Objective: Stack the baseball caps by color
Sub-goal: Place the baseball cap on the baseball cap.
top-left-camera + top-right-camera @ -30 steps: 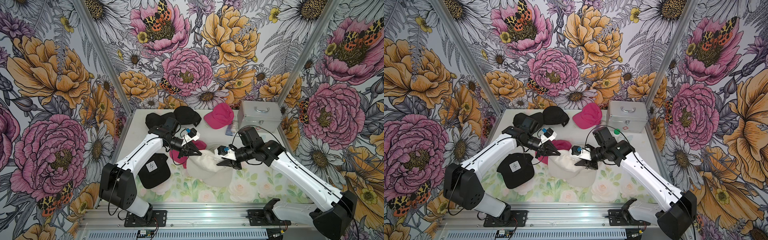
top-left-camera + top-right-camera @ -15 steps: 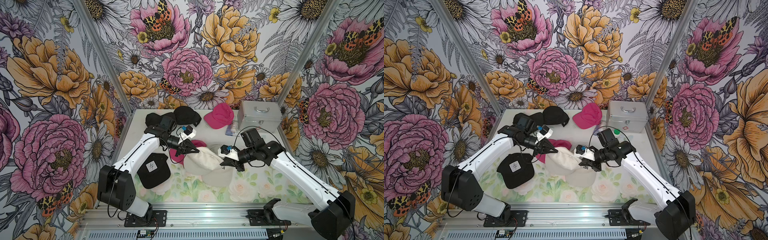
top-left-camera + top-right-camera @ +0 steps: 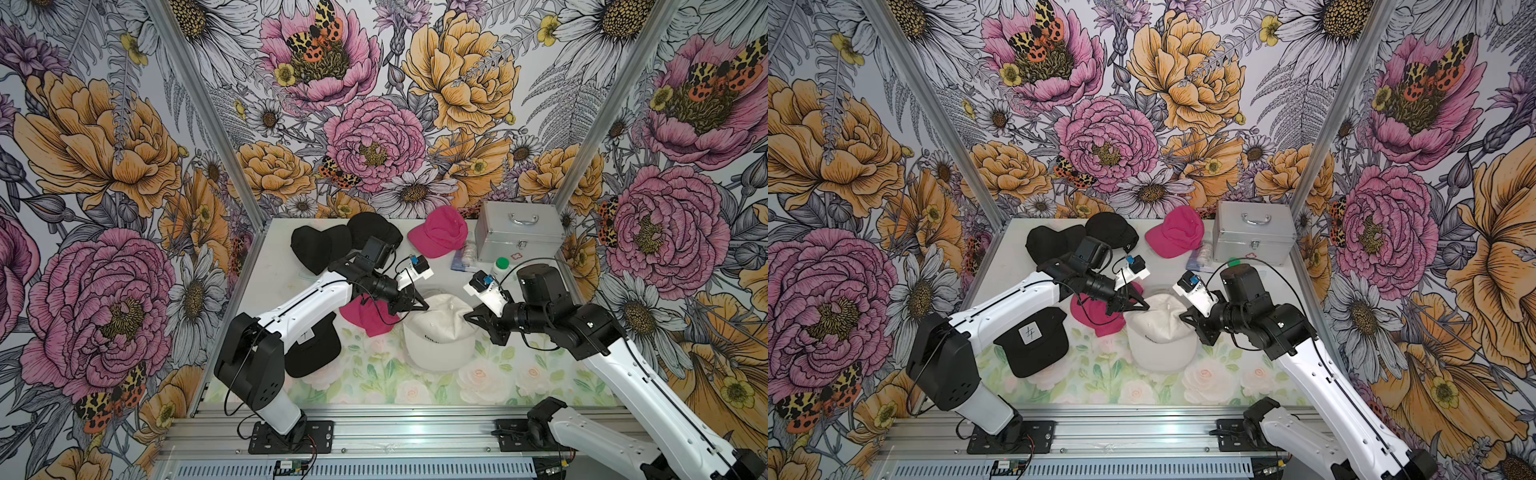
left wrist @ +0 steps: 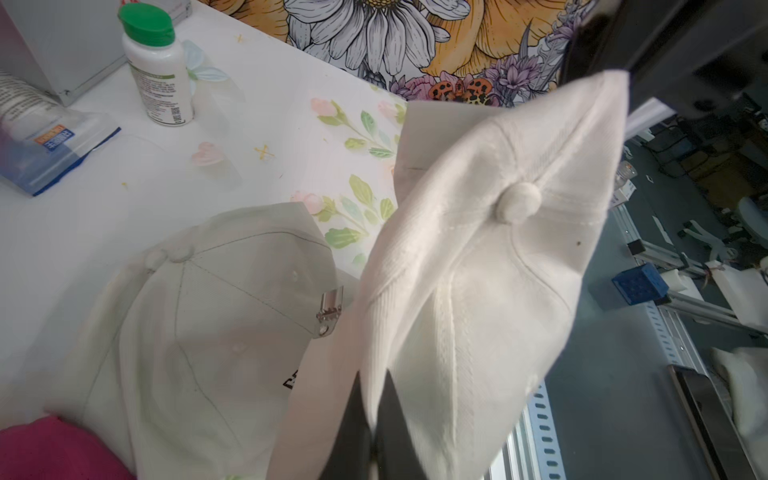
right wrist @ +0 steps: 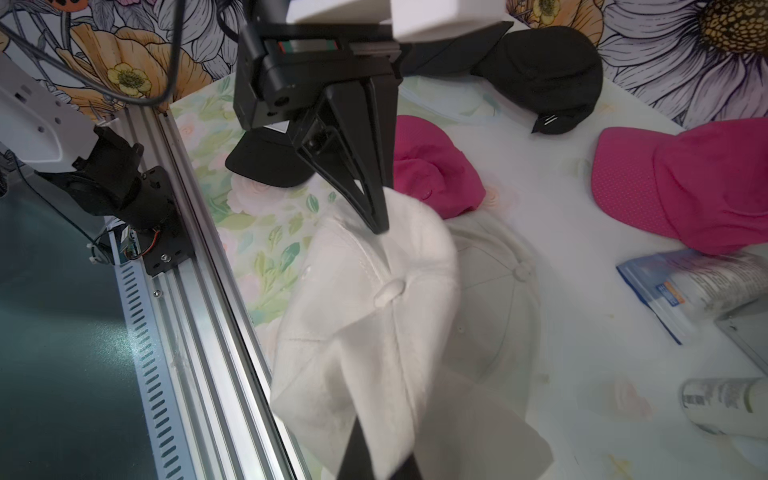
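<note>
Both pincers are clamped on one cream-white fabric cap (image 3: 446, 312): the left pincer (image 3: 424, 308) nips one side of its crown, the right pincer (image 3: 466, 316) the opposite side. Toward the near-left corner of the table (image 3: 282, 286) lies a black cap with a white patch (image 3: 1034, 345). At mid-table the gripped cap hangs over a second cream-white cap (image 4: 216, 324) lying there; whether they touch I can't tell. A crumpled hot pink cap (image 3: 368, 322) sits just beside them, toward the left edge. Farther back stands a small white green-lidded bottle (image 3: 500, 266), then a silver metal case (image 3: 517, 237) in the far-right corner. Another hot pink cap (image 3: 438, 237) and overlapping black caps (image 3: 320, 249) line the far edge.
</note>
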Robot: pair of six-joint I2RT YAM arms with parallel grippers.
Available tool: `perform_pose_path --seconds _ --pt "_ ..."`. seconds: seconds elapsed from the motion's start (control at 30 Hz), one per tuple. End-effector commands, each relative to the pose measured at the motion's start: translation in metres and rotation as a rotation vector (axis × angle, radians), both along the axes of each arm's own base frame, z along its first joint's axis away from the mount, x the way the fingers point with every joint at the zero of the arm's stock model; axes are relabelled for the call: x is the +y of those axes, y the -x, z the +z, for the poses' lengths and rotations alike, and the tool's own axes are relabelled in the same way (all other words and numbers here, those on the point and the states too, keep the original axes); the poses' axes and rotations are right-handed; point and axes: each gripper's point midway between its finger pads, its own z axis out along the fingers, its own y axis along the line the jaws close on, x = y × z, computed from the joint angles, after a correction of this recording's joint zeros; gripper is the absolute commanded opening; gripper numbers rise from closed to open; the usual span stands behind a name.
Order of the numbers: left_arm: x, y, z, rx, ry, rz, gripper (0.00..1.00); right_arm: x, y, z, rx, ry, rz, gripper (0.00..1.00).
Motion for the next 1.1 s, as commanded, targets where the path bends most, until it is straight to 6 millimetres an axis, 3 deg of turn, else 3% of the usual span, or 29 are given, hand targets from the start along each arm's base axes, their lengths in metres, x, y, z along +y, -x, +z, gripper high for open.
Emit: perform_pose_path --seconds 0.0,0.1,0.3,0.5,0.67,0.77,0.83,0.87,0.9,0.93,0.97,1.07 --pt "-0.007 -0.016 0.000 -0.031 -0.040 0.182 0.02 -0.011 -0.013 -0.009 0.039 0.008 -0.151 0.00" --pt "-0.007 -0.011 -0.009 0.007 -0.082 0.246 0.03 -0.009 -0.008 -0.011 0.067 -0.012 -0.145 0.00" --pt "0.003 -0.036 -0.035 0.131 -0.163 0.499 0.01 -0.018 -0.018 -0.035 0.114 0.052 -0.226 0.00" --pt "-0.007 -0.036 -0.057 0.176 -0.202 0.484 0.12 -0.022 -0.024 -0.053 0.164 0.095 -0.279 0.00" --pt "-0.009 -0.039 -0.044 0.215 -0.144 0.440 0.15 -0.016 -0.019 -0.041 0.176 0.034 -0.273 0.00" --pt "-0.004 -0.036 -0.028 0.225 -0.098 0.421 0.27 -0.010 -0.010 -0.027 0.174 -0.032 -0.241 0.00" --pt "0.000 -0.038 -0.030 0.224 -0.103 0.435 0.29 -0.010 -0.009 -0.024 0.169 -0.049 -0.250 0.00" --pt "0.002 -0.041 -0.035 0.227 -0.117 0.449 0.28 -0.011 -0.011 -0.026 0.172 -0.043 -0.262 0.00" --pt "0.004 -0.045 -0.039 0.233 -0.127 0.465 0.20 -0.012 -0.013 -0.031 0.179 -0.032 -0.275 0.00" --pt "0.004 -0.049 -0.042 0.243 -0.132 0.476 0.05 -0.013 -0.016 -0.036 0.191 -0.018 -0.287 0.00" --pt "0.005 -0.052 -0.045 0.255 -0.135 0.484 0.00 -0.013 -0.020 -0.043 0.208 0.002 -0.303 0.00" --pt "0.004 -0.054 -0.046 0.258 -0.137 0.484 0.00 -0.014 -0.030 -0.067 0.274 0.066 -0.341 0.00"
